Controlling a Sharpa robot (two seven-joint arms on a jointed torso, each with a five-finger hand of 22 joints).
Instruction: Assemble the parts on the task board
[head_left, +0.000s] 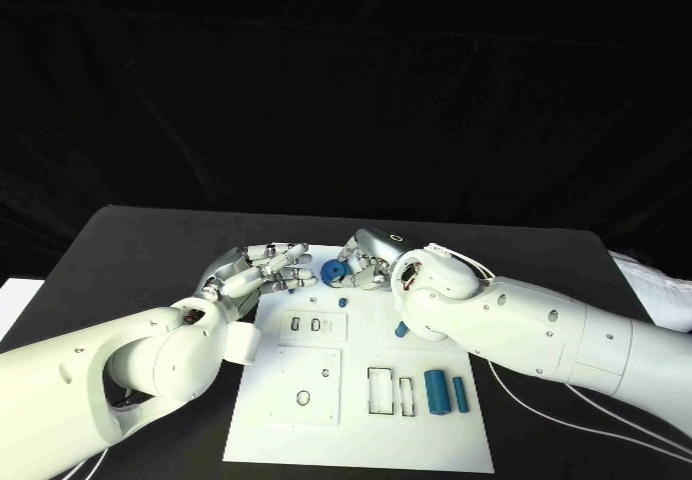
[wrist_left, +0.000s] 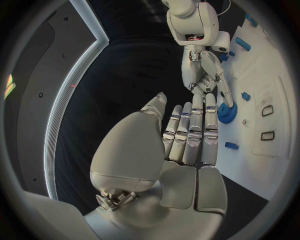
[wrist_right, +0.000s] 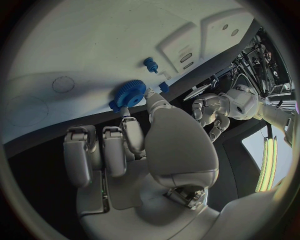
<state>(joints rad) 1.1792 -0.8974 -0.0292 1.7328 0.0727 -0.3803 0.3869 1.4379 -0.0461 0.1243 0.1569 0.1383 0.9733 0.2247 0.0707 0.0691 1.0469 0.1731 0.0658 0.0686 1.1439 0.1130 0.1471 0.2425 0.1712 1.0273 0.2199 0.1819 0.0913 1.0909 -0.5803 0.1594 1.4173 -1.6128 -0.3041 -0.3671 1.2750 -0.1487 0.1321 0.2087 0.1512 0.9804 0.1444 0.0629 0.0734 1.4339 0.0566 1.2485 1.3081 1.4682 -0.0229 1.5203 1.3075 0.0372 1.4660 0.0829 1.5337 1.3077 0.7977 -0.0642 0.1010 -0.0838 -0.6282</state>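
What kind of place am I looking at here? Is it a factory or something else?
It looks more like a robotics lab or test bench than a factory: a black table before a dark backdrop, a white task board with small blue parts, and a right hand holding a blue gear.

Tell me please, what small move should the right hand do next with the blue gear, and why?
Probably lower the blue gear gently toward the task board and line it up before letting go. The right hand pinches the gear at its fingertips near the board's far edge, and the left hand, fingers straight, holds nothing beside it. I cannot tell which seat it belongs to.
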